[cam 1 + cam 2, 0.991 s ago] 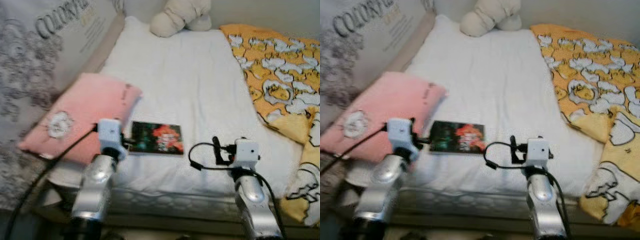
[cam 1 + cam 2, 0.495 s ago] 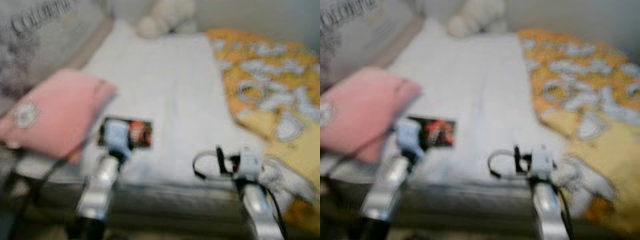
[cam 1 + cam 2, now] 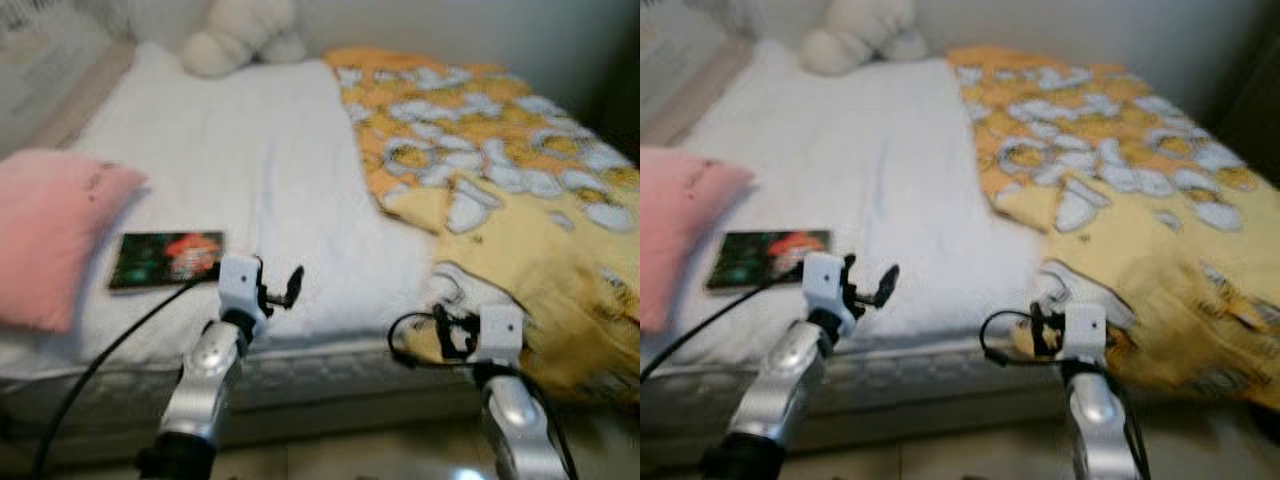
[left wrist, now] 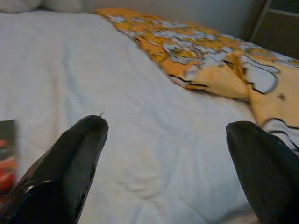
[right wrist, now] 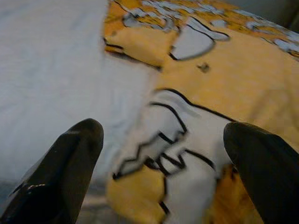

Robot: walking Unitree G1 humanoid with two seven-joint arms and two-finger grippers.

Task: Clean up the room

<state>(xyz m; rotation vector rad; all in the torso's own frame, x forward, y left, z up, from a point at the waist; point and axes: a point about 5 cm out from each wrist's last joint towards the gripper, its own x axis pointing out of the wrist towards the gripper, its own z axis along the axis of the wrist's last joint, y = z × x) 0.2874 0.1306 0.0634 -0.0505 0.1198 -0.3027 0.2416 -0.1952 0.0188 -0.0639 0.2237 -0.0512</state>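
Two grippers are held open at the frame's bottom: the left gripper (image 4: 166, 140) over the white sheet (image 3: 230, 150), the right gripper (image 5: 161, 140) over the yellow blanket (image 3: 520, 200).

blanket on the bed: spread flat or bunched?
Bunched. The yellow blanket covers just the bed's right side, its edge folded back in wrinkles off the white sheet, with a corner hanging off the front edge by the right gripper.

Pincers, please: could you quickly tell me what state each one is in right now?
Left pincer: open, holding nothing, above the white sheet.
Right pincer: open, holding nothing, over the yellow blanket at the bed's edge.
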